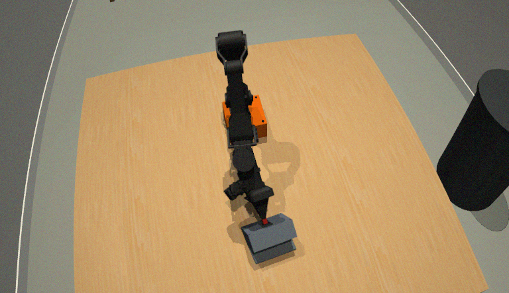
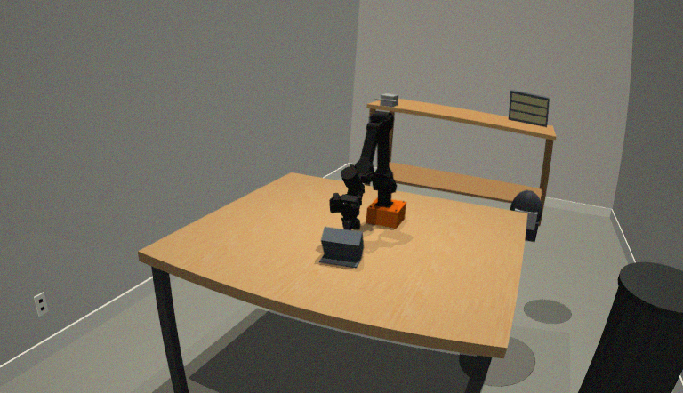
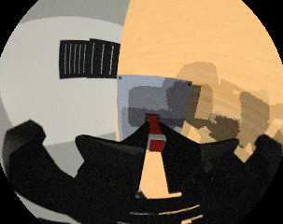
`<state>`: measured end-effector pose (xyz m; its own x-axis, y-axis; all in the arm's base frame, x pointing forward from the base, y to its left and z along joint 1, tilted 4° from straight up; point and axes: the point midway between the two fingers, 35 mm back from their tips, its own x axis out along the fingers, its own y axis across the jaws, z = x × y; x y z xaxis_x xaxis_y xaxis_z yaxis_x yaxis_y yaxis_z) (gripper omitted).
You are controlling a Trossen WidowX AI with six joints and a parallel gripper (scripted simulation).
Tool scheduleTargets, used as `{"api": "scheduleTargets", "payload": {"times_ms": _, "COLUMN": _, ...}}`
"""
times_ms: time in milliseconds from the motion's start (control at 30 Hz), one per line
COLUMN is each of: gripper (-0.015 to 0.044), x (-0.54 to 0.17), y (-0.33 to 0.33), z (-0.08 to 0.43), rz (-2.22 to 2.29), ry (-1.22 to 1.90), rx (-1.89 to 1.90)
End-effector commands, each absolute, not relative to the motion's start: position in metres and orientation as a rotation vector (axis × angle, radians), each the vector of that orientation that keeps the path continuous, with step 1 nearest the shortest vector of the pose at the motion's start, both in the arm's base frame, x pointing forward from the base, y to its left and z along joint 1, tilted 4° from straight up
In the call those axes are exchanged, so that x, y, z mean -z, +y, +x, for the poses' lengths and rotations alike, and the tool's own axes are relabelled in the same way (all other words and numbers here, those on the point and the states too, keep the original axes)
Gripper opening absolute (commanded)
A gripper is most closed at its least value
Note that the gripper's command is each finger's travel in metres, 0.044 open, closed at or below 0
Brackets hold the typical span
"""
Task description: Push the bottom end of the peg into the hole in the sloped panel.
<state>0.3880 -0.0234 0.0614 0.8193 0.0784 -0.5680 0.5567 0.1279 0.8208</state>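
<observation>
My gripper (image 1: 264, 217) (image 2: 351, 226) (image 3: 152, 125) is shut on the red peg (image 1: 264, 221) (image 3: 153, 124), which has flat sides. The fingertips are close to the sloped face of the blue-grey panel (image 1: 268, 236) (image 2: 341, 245) (image 3: 124, 100). The peg's lower end is in the hole (image 3: 150, 115), whose dark edge shows just beyond the peg in the wrist view. Only a short red length shows between the fingertips and the face in the top view. The peg's depth is hidden. In the exterior view, the panel hides the peg.
The panel's block stands on the wooden table (image 1: 157, 154) (image 2: 433, 277). The orange base (image 1: 260, 115) (image 2: 386, 213) of the arm is behind it. A large black cylinder (image 1: 472, 154) (image 2: 634, 338) stands beyond the table's right edge. A shelf (image 2: 463, 116) is at the back.
</observation>
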Motion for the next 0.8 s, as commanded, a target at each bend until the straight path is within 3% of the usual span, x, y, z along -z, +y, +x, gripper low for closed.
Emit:
{"api": "scheduleTargets", "payload": {"times_ms": 0, "gripper": 0.0000, "x": -0.0614, "y": -0.0234, "z": 0.3880, "rz": 1.417, "ry": 0.552, "rx": 0.375}}
{"api": "scheduleTargets", "payload": {"times_ms": 233, "gripper": 0.0000, "x": -0.0614, "y": -0.0234, "z": 0.3880, "rz": 1.417, "ry": 0.552, "rx": 0.375}}
{"api": "scheduleTargets", "payload": {"times_ms": 767, "gripper": 0.0420, "x": -0.0625, "y": -0.0237, "z": 0.3869, "rz": 1.417, "ry": 0.552, "rx": 0.375}}
